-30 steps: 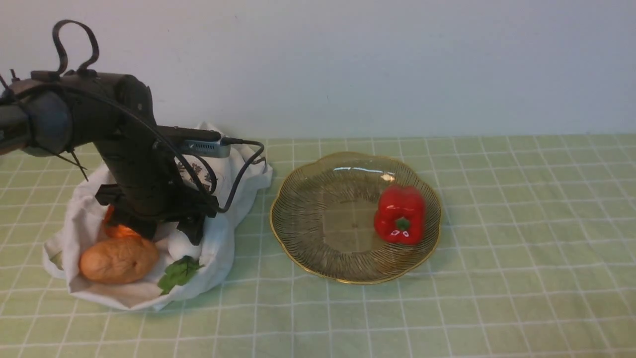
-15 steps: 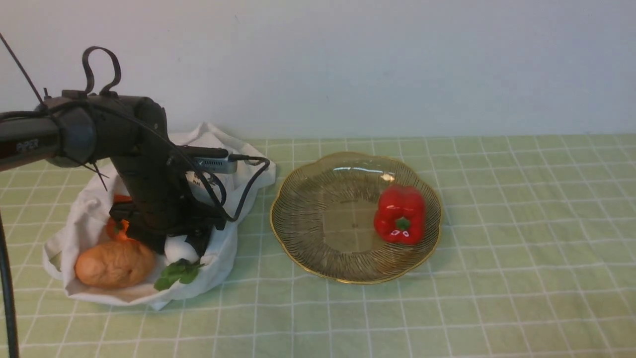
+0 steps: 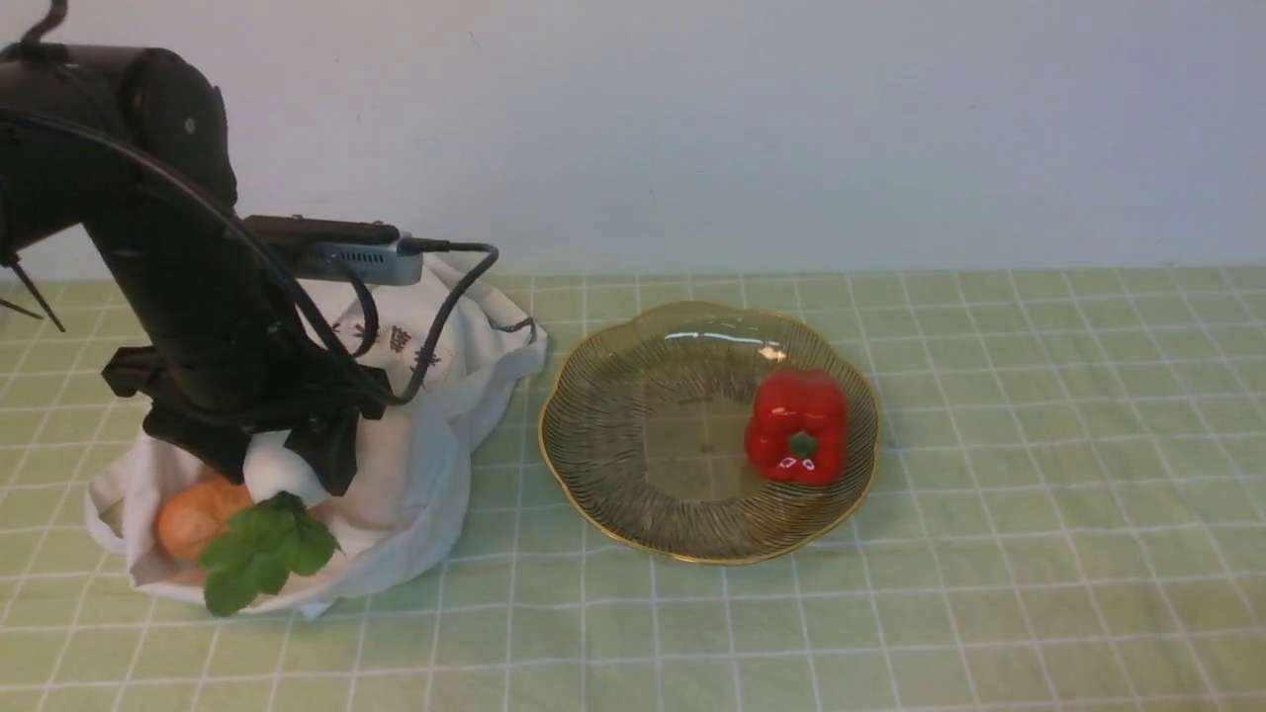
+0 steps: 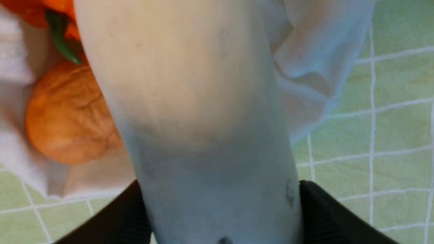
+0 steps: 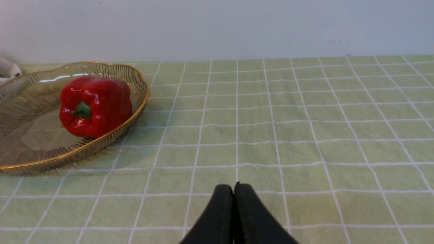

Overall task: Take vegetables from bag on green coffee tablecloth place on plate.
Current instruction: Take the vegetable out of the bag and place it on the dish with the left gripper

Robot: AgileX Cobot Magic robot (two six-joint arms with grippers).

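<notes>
Front view: radish [image 3: 269, 499] clamped between the left gripper's [image 3: 272, 457] jaws over the bag's [image 3: 435, 435] mouth, its leaves hanging down across the potato [image 3: 183, 519]. Left wrist view: the white root fills the frame, with potato and pumpkin [image 4: 51, 10] in the bag beneath (pumpkin only partly seen). Bag lies on the cloth [image 3: 989, 544], just beside the plate [image 3: 633, 465], on its left. Plate holds a red pepper [image 3: 797, 425]. Right gripper [image 5: 234, 195] low over the cloth, tips pressed together, well apart from the plate.
</notes>
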